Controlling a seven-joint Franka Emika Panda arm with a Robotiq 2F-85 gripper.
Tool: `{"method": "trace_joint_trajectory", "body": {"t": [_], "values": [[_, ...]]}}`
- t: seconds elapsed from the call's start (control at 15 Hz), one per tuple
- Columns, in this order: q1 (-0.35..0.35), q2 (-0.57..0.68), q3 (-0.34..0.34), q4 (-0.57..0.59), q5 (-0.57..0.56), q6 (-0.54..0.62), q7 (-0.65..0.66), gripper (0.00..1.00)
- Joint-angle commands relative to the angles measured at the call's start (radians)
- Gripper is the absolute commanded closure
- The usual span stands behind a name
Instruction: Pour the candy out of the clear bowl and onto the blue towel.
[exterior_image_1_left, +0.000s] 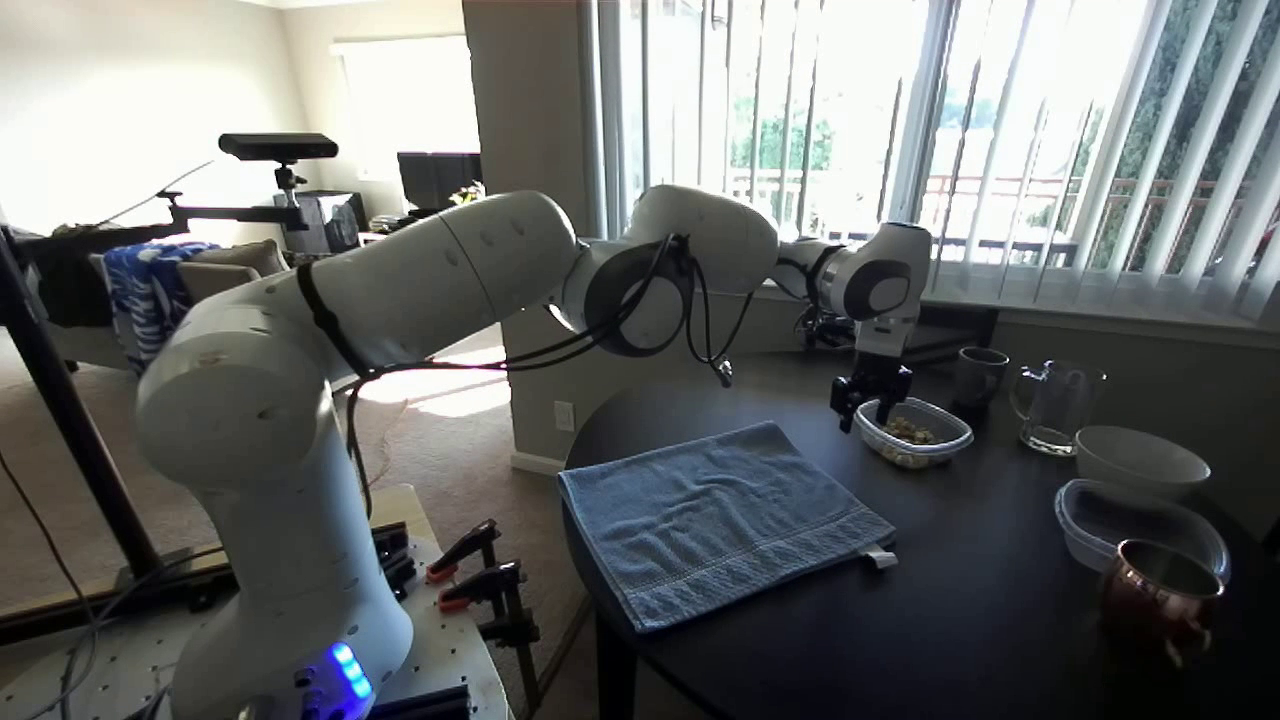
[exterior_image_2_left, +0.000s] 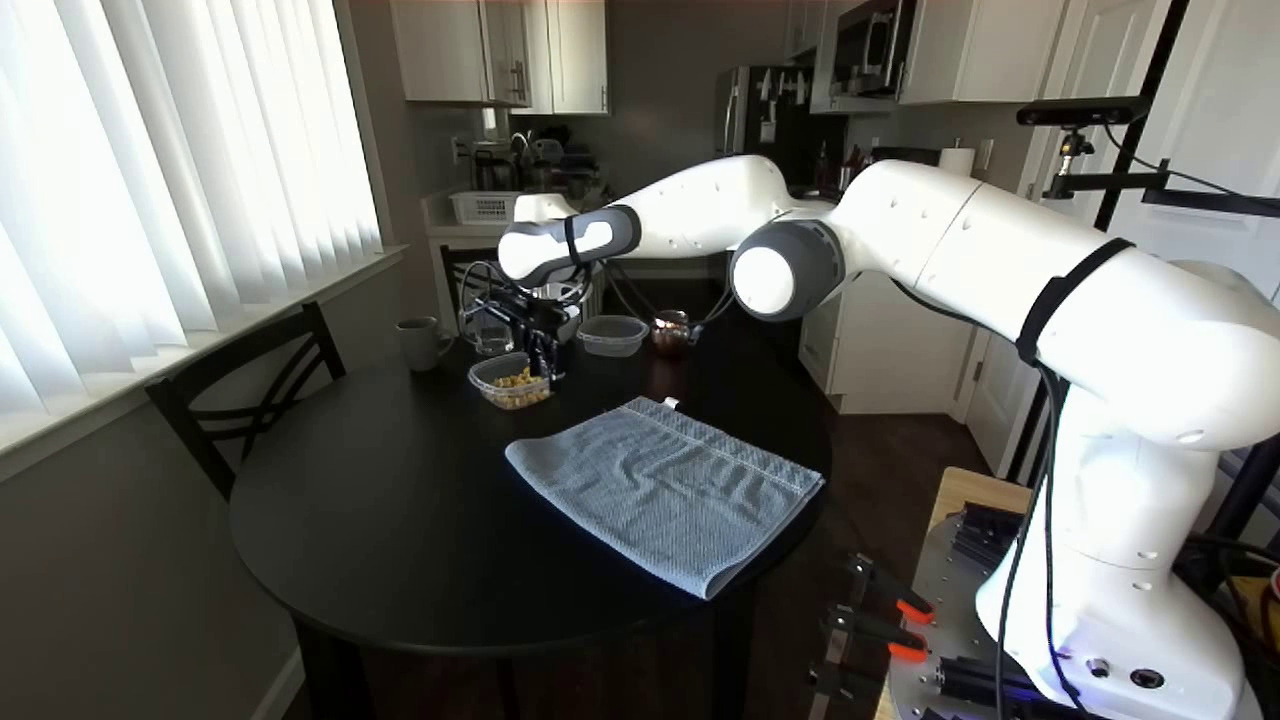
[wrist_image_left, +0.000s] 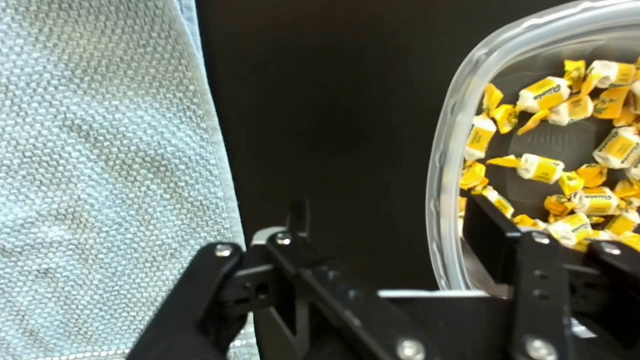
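The clear bowl, a transparent container with rounded corners, stands upright on the dark table in both exterior views (exterior_image_1_left: 945, 450) (exterior_image_2_left: 482, 382) and in the wrist view (wrist_image_left: 442, 165). Several yellow-and-white wrapped candy pieces (wrist_image_left: 542, 168) lie in it; they also show in both exterior views (exterior_image_1_left: 908, 433) (exterior_image_2_left: 518, 386). My gripper (wrist_image_left: 391, 224) is open, its fingers on either side of the bowl's near-towel rim: one finger above the candy, the other outside. It also shows in both exterior views (exterior_image_1_left: 866, 408) (exterior_image_2_left: 543, 358). The blue towel (exterior_image_1_left: 720, 510) (exterior_image_2_left: 670, 490) (wrist_image_left: 100, 175) lies flat beside the bowl.
A grey mug (exterior_image_1_left: 980, 375) and a glass mug (exterior_image_1_left: 1062, 405) stand behind the bowl. A pale bowl (exterior_image_1_left: 1140, 458), a second clear container (exterior_image_1_left: 1085, 520) and a copper mug (exterior_image_1_left: 1160, 600) stand further along the table. A chair back (exterior_image_2_left: 270, 390) stands at the table by the window.
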Motion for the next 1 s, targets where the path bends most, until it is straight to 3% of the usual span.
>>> {"method": "trace_joint_trajectory", "body": {"t": [0.0, 0.93], "values": [[-0.017, 0.001, 0.025, 0.040, 0.022, -0.029, -0.018, 0.00], [-0.004, 0.068, 0.016, 0.090, 0.012, -0.016, 0.017, 0.00]]}}
